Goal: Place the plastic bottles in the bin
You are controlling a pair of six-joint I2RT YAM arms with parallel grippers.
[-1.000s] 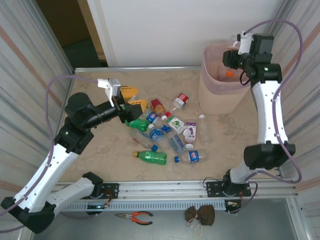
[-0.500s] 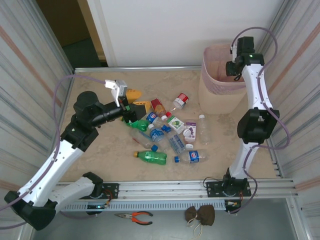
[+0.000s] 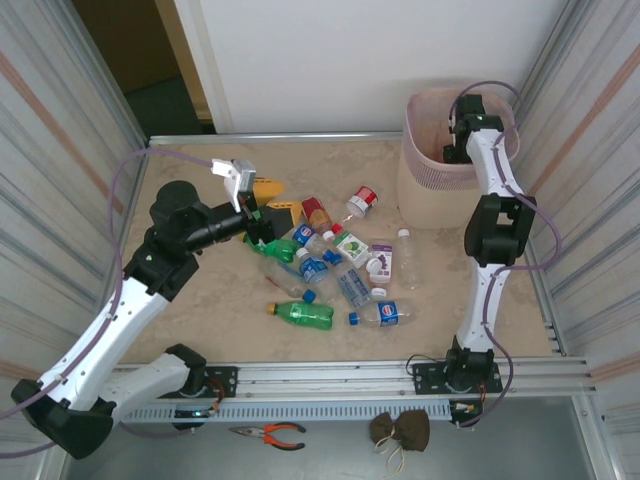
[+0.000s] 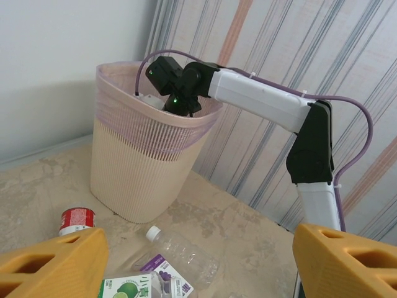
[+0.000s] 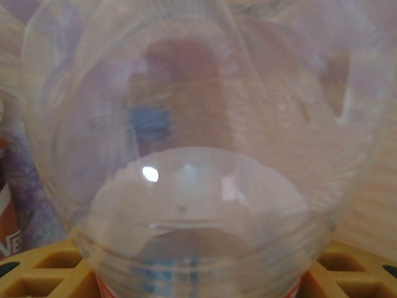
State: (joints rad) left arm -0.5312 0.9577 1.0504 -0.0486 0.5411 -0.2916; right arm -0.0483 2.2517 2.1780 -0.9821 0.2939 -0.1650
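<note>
Several plastic bottles (image 3: 335, 265) lie in a heap on the table, among them a green one (image 3: 305, 314) and a clear one with a white cap (image 3: 405, 257). My left gripper (image 3: 272, 198) hovers open at the heap's left edge, its yellow fingers (image 4: 49, 264) wide apart with nothing between them. Ahead of it lie a clear bottle (image 4: 180, 251) and a red-labelled one (image 4: 77, 218). The bin (image 3: 430, 185) stands at the back right. My right gripper (image 3: 455, 150) reaches down inside the bin (image 4: 142, 167), with a clear bottle (image 5: 198, 155) between its yellow fingers (image 5: 37, 270).
Striped side walls (image 3: 70, 150) close in the table on the left and right. Pliers (image 3: 270, 433) and a small brown bag (image 3: 400, 430) lie below the front rail, off the table. Bare tabletop (image 3: 190, 300) lies left of the bottles.
The right arm has swung from above the bin's right rim down into the bin with its bottle. The left gripper has shifted slightly right, toward the heap.
</note>
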